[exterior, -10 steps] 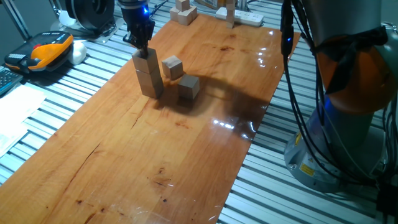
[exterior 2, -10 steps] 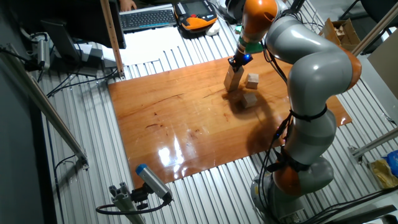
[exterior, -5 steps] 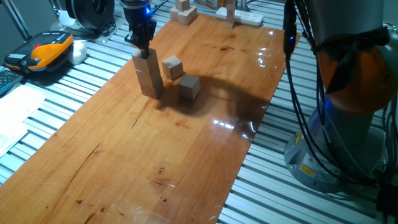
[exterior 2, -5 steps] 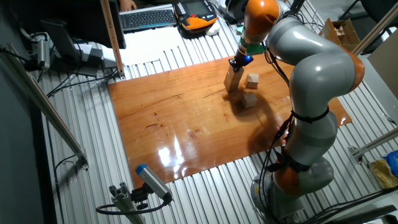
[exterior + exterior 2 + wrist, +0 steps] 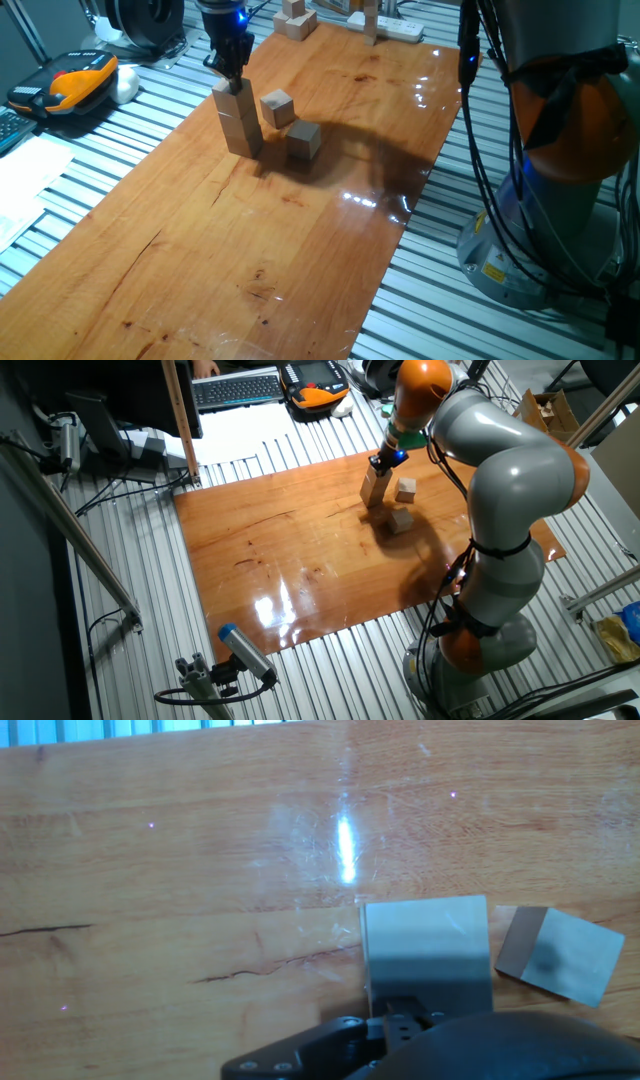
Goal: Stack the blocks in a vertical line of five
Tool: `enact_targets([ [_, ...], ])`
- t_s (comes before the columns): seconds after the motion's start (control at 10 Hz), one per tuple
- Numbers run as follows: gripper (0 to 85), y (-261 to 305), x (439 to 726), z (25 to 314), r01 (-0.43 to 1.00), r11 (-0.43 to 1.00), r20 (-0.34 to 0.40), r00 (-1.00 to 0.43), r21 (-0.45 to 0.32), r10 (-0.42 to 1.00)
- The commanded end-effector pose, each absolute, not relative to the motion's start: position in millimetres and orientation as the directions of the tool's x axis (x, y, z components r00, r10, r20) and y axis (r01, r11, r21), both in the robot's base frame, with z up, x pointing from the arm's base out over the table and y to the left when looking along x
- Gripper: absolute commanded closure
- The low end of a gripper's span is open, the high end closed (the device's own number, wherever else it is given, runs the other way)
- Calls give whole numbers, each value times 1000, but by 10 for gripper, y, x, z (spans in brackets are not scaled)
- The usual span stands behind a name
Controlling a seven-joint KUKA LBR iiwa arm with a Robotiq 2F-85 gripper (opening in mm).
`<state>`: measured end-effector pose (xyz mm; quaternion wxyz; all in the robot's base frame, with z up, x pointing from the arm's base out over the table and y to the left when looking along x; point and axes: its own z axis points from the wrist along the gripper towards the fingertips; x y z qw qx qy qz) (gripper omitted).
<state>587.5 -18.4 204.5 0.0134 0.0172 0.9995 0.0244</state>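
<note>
A stack of three blocks (image 5: 238, 119) stood near the far left edge of the wooden surface (image 5: 300, 240), with two loose blocks (image 5: 278, 108) (image 5: 304, 140) just beside it on the inner side. The hand (image 5: 230, 72) hovered right above the top block; it was fully shut and held no block. The third placement looked finished, so next came fetching a loose block without brushing the stack, with open room toward the near end.
</note>
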Motion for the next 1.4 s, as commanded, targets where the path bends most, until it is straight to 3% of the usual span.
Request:
enact_targets([
  [0.0,850,-185,5864,2047,32,998,-28,-999,49,33],
  [1.3,850,-178,5702,2071,-24,999,-125,-992,24,-20],
])
